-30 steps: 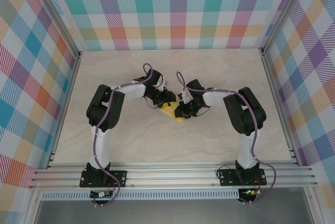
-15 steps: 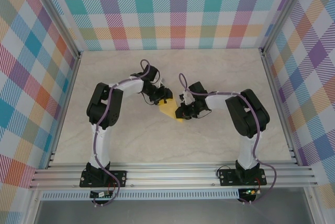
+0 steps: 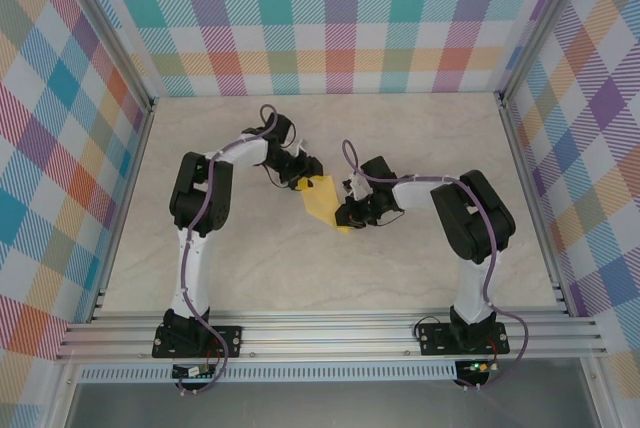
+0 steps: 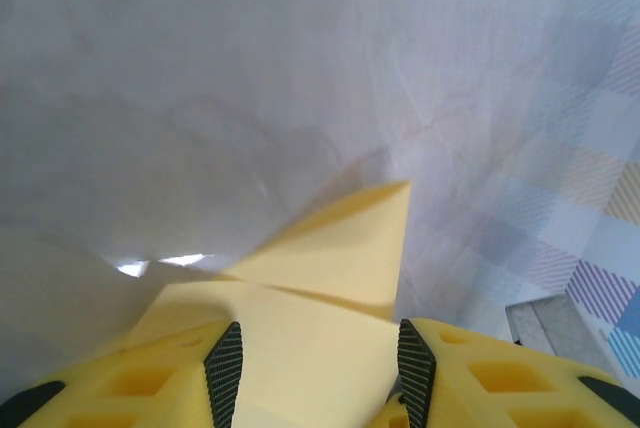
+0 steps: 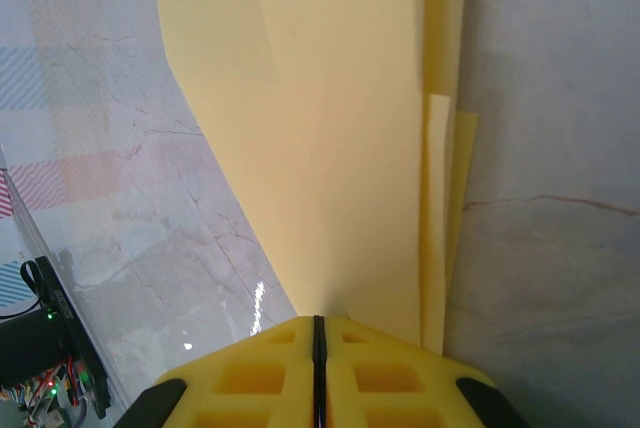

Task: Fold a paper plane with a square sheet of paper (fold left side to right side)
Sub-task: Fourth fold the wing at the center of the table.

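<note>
The yellow sheet of paper (image 3: 322, 198) lies mid-table, folded into a narrow layered shape with a pointed corner (image 4: 400, 188). My left gripper (image 3: 304, 179) sits at its upper left end. In the left wrist view this gripper (image 4: 318, 373) is open, and the paper (image 4: 330, 268) lies flat below and between the black pads (image 4: 222, 368). My right gripper (image 3: 347, 216) is at the lower right end. The right wrist view shows it (image 5: 318, 323) shut, tips set on the paper (image 5: 330, 128), which runs on under them. Stacked folded edges (image 5: 440, 198) show along the right side.
The marble-look tabletop (image 3: 420, 148) is walled by plaid panels (image 3: 330, 18) at the back and both sides. An aluminium rail (image 3: 330, 333) carrying both arm bases runs along the near edge. A metal frame corner (image 4: 560, 323) shows in the left wrist view.
My left gripper has drawn back up and to the left, uncovering more of the yellow paper. The right gripper stays shut on the paper's lower right end.
</note>
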Available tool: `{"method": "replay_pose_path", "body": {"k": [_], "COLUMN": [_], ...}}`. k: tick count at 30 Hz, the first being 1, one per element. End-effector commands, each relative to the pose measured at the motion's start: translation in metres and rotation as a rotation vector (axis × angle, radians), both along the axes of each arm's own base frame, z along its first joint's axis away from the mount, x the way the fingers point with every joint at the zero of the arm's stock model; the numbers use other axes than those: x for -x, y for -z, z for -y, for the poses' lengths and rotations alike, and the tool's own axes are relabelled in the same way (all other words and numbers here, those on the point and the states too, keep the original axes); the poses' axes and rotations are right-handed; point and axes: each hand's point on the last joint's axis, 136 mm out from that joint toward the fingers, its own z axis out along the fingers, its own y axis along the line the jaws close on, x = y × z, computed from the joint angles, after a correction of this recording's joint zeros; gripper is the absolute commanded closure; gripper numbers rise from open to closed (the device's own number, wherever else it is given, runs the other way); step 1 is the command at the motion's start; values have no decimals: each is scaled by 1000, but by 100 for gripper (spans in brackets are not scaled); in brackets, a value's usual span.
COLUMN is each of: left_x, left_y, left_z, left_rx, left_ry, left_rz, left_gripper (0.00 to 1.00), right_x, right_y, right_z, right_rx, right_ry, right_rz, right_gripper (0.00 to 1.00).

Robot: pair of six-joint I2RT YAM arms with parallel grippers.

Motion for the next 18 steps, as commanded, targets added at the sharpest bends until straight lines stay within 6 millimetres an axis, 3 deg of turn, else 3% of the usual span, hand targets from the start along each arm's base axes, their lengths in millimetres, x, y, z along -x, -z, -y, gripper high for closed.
{"method": "replay_pose_path", "body": {"k": [1,5,12,15,18], "left_x": [-39,-42,-21,2,26], "left_y": [12,-1,-67,-83,-83], "left_z": [-40,-46,-49,-34,-7], "left_rx": [-69,-56,-16,45,94], "left_ry": [-73,-80,-85,-48,23], "left_rz": [80,104,224,238,210], "left_gripper": [52,52,52,52,54], "right_x": [46,44,38,38,37], "right_y": [48,45,42,42,43], "right_z": [39,37,34,34,35], "right_rx": [198,188,181,183,188], "right_ry": [20,19,22,23,24], "right_rz": [-199,-194,-182,-181,-181], "right_gripper": [92,92,92,92,92]}}
